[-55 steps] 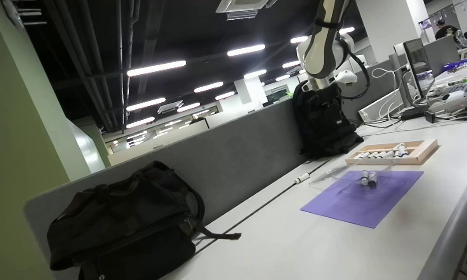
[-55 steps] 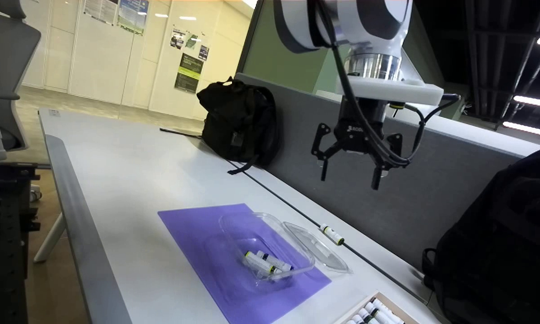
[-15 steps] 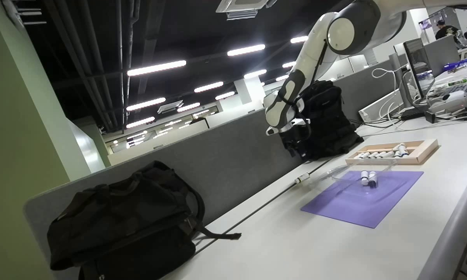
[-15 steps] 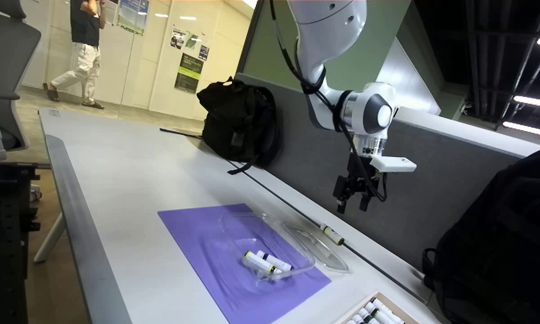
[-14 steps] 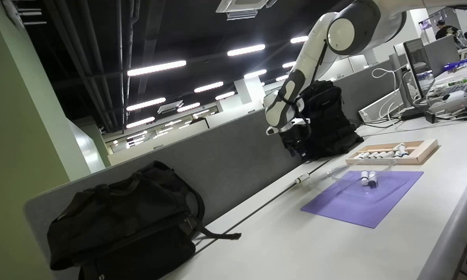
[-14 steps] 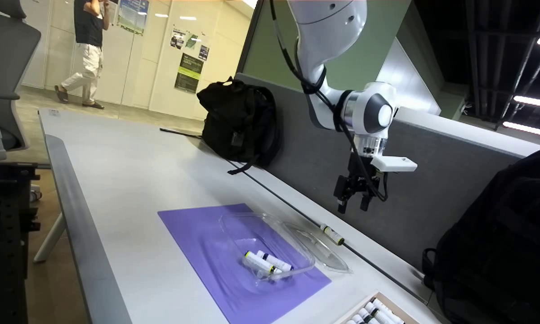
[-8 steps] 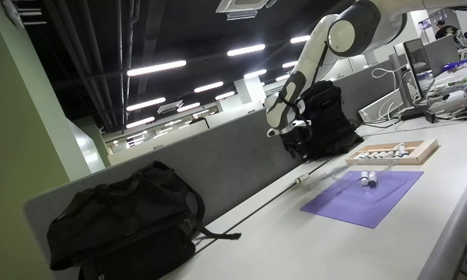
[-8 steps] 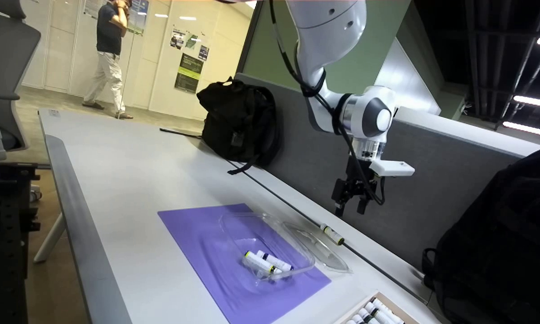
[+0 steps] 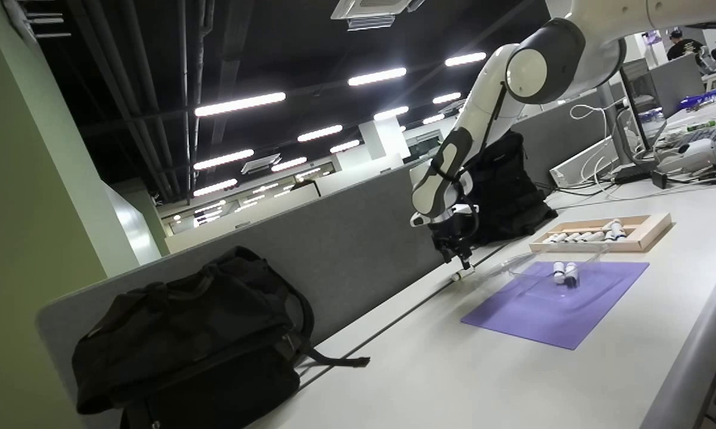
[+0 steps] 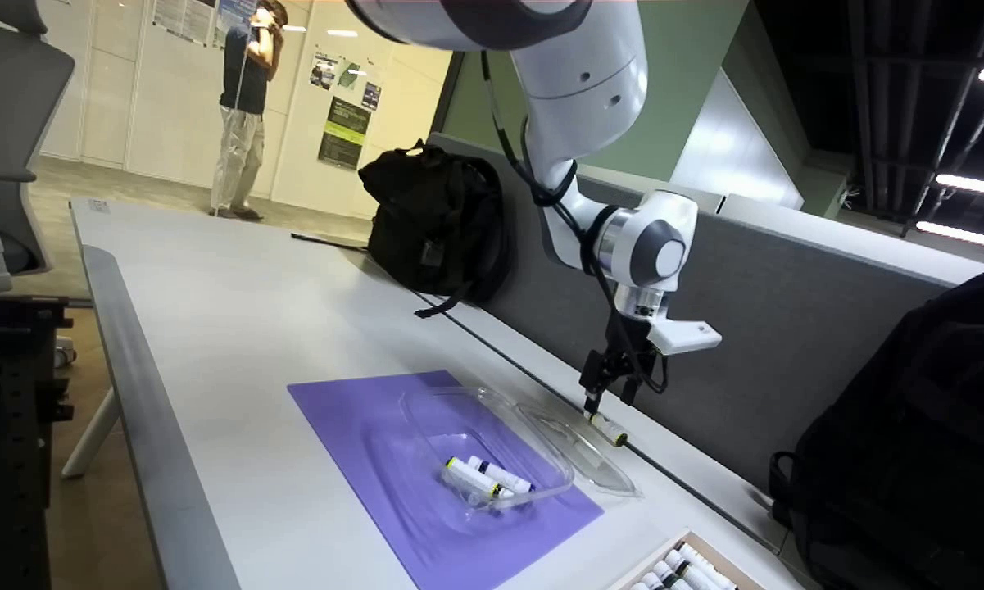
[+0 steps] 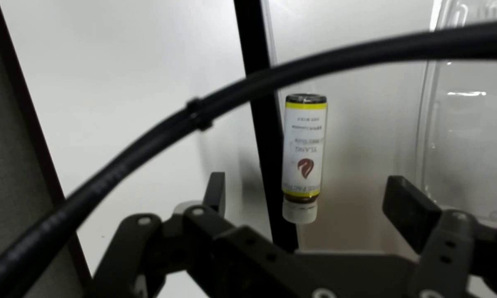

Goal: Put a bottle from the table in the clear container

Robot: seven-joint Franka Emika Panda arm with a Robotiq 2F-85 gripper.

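Observation:
A small white bottle with yellow bands and a white cap [image 11: 304, 149] lies on its side on the pale table [image 10: 254, 328], along the dark gap; it shows in both exterior views [image 10: 609, 429] [image 9: 462, 274]. My gripper [image 10: 610, 399] is open and empty just above it. In the wrist view the fingers [image 11: 308, 194] stand apart on either side of the cap end, touching nothing visible. The clear container [image 10: 572, 477] stands open on a purple sheet, with two bottles [image 10: 473, 477] lying inside.
A clear lid [image 10: 578, 451] lies between container and bottle. A wooden box [image 9: 650, 232] holds several bottles. A grey partition [image 9: 358, 238] runs close behind the gripper. Black backpacks [image 10: 438, 221] [image 9: 501, 190] lean on it. A purple sheet [image 10: 352, 410] lies under the container.
My gripper has come down from high above the table to just over the loose bottle, staying open. Bottle, container and lid have not moved. A person walks in the background.

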